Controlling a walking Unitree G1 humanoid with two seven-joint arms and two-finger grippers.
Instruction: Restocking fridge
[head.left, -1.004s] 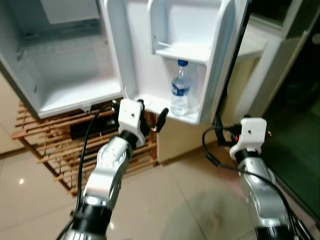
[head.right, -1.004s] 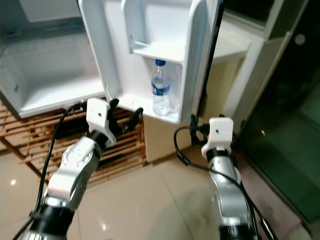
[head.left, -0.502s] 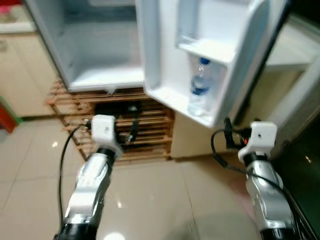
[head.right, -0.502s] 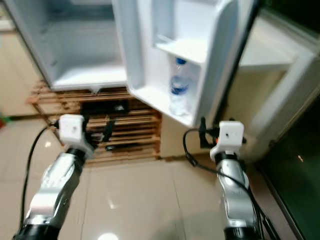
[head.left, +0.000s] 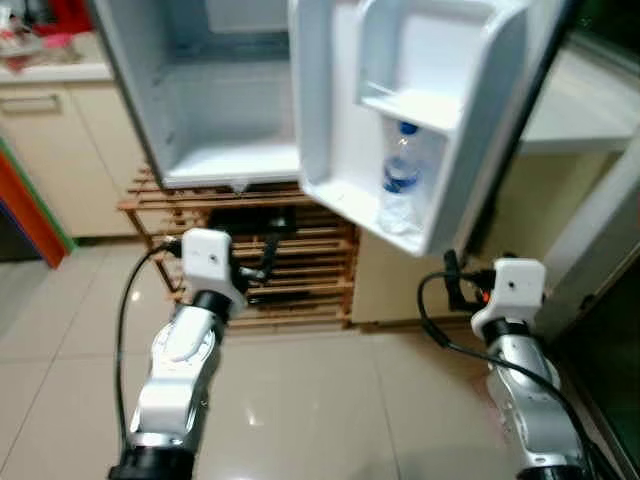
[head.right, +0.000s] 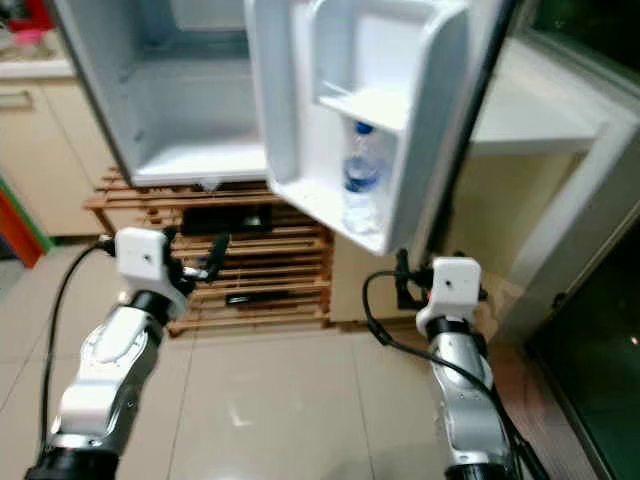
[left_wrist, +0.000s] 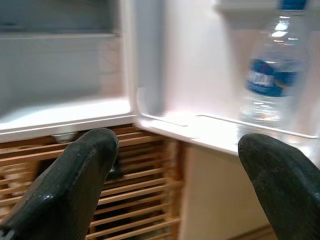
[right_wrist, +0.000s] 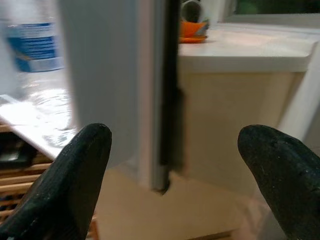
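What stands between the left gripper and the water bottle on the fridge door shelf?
Nothing visible. The left gripper, fingers open and empty, is low in front of the wooden rack; the water bottle stands up and right behind the door shelf's low rim.

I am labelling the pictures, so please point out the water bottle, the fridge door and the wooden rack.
water bottle (head.left: 401, 178), left eye view, on its blue label.
fridge door (head.left: 330, 100), left eye view, on its white inner wall.
wooden rack (head.right: 280, 262), right eye view, on a slat below the fridge.

The left claw (left_wrist: 175, 175) gapes wide — beyond it a water bottle (left_wrist: 270, 80) stands in the fridge door shelf (left_wrist: 210, 131)
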